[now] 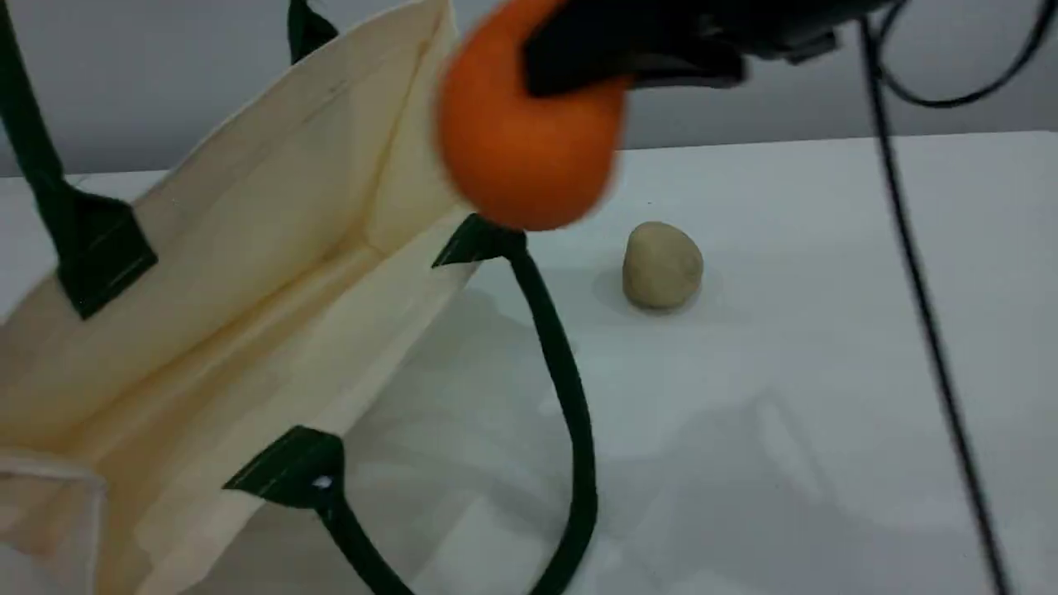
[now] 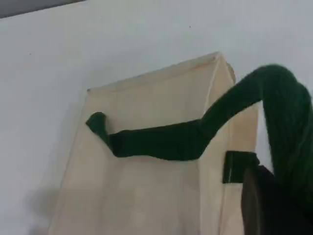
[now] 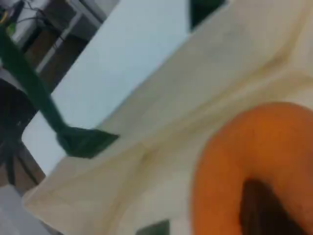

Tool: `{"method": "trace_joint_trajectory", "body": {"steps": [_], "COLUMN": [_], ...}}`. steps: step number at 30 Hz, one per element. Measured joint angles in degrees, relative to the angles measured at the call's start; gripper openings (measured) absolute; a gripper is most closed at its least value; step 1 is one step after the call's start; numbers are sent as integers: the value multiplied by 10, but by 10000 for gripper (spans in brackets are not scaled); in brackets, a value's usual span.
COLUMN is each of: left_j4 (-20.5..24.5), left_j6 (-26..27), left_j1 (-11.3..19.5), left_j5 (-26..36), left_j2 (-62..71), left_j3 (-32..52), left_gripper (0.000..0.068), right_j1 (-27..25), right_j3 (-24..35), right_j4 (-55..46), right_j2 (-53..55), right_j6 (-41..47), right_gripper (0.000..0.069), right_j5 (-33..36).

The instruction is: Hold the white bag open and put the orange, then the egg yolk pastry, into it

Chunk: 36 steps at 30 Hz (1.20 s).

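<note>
Early days, judging by the layout: no fruit and no pastry inside the white bag (image 1: pixel 248 273), going by the visible interior. Propped open on the left of the table (image 1: pixel 826 372), mouth gaping up and toward the camera, long axis of the opening running from near left to far right. Hoisted by the far strap handle (image 1: pixel 25 124), taut and rising out of the scene view. In the left wrist view, looped right beside the left gripper (image 2: pixel 266 205), clamped shut and judged to be pinching that strap. Near strap handle (image 1: pixel 570 413) slack, arching down onto the table.

Next in size, the orange (image 1: pixel 521 157): off the table, clenched from above in the right gripper (image 1: pixel 579 70), hanging just at the bag's right-hand rim, not yet inside. Blurred, neck hidden, so no telling its heading.

Smallest, the egg yolk pastry (image 1: pixel 661 266): untouched on the table, right of the bag, well clear of the right gripper, long axis roughly upright, narrower end on top.

Left to do: orange in, then the pastry.
</note>
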Motion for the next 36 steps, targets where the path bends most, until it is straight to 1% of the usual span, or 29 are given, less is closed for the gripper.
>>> {"method": "trace_joint_trajectory", "body": {"steps": [2,4,7,9,12,17,25,30,32,36], "left_j4": [-2,-14,-30,-32,-51,-60,-93,-115,-115,-117], "left_j6": [5,13,22,24,28,32,35,42,42,41], "left_j1": [0,0,0,0,0,0,0,0,0,0], "left_j5": [0,-1,-4,-5,-5,-9,-16,-15,-15,-12], "left_j2": [0,0,0,0,0,0,0,0,0,0], "left_j3": [0,0,0,0,0,-1,-1,-1,-1,-1], "left_gripper": [71,71,71,71,71,71,71,71,71,71], "right_j1": [33,57,79,80,79,79,79,80,87,117], "right_j3": [-7,-18,-34,-44,-58,-84,-123,-144,-152,-176], "right_j4": [32,46,46,45,45,42,42,43,43,43], "right_j2": [0,3,17,30,57,104,182,212,213,212], "right_j6": [-24,-40,-48,-48,-46,-46,-46,-38,-37,-46], "right_gripper": [43,43,43,43,43,43,43,43,43,43], "right_j5": [-29,-54,-63,-57,-53,-14,-20,-30,-34,-10]}}
